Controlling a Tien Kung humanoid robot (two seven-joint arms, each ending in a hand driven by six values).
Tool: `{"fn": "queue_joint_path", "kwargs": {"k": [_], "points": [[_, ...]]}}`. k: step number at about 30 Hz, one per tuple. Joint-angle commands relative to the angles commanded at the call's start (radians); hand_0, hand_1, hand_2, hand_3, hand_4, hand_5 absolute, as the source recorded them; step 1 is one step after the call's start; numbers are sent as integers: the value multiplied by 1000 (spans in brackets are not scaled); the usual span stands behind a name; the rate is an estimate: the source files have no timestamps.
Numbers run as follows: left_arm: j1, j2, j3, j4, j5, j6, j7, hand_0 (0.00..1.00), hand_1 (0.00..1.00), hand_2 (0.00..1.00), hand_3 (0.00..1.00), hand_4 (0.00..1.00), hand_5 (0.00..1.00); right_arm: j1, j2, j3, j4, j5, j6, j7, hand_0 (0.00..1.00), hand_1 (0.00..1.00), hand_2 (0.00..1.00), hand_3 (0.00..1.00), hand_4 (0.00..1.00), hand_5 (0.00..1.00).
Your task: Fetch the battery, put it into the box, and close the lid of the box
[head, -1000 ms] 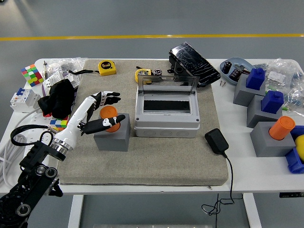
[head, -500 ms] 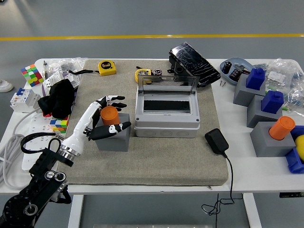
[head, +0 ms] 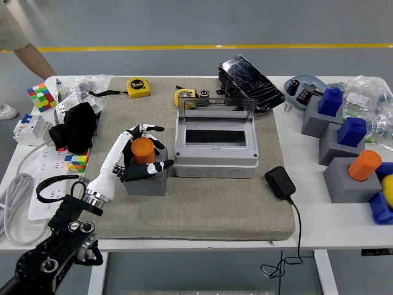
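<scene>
Grey felt mat (head: 202, 209) carries the box (head: 215, 150), lid up, just right of the fingers. The left hand (head: 136, 157) has closed in over the last second; its fingers now wrap the orange battery (head: 142, 149) (still seated in its grey holder (head: 147, 179)), so lifting looks next.
</scene>
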Motion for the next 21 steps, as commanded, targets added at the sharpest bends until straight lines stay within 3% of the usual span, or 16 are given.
{"fn": "queue_joint_path", "kwargs": {"k": [3,4,9,10,15,16,21], "points": [[-8,-7,12,17,-23,7,-17,185,325,376,527,998,19,1,0,-2,0,3,0,0,641,662,673,574,969,580],[-10,-9,17,21,-31,10,-23,108,201,290,362,998,5,1,0,-2,0,3,-1,0,641,663,673,574,969,580],[-22,-22,37,37,-59,25,-56,108,201,290,362,998,5,1,0,-4,0,5,-1,0,641,663,673,574,969,580],[-24,-24,40,40,-62,28,-61,42,92,190,228,998,2,1,0,-5,0,6,-1,0,641,663,673,575,969,580],[-37,-36,52,54,-74,42,-62,42,92,190,228,998,2,1,1,-9,0,8,0,-1,641,663,673,575,969,580],[-38,-38,52,55,-75,43,-62,17,27,115,158,998,2,1,1,-9,0,9,0,-1,641,662,673,574,969,580],[-42,-40,46,51,-67,51,-62,17,27,115,158,998,2,-1,1,-9,0,7,0,-1,641,662,673,574,969,580]]}}
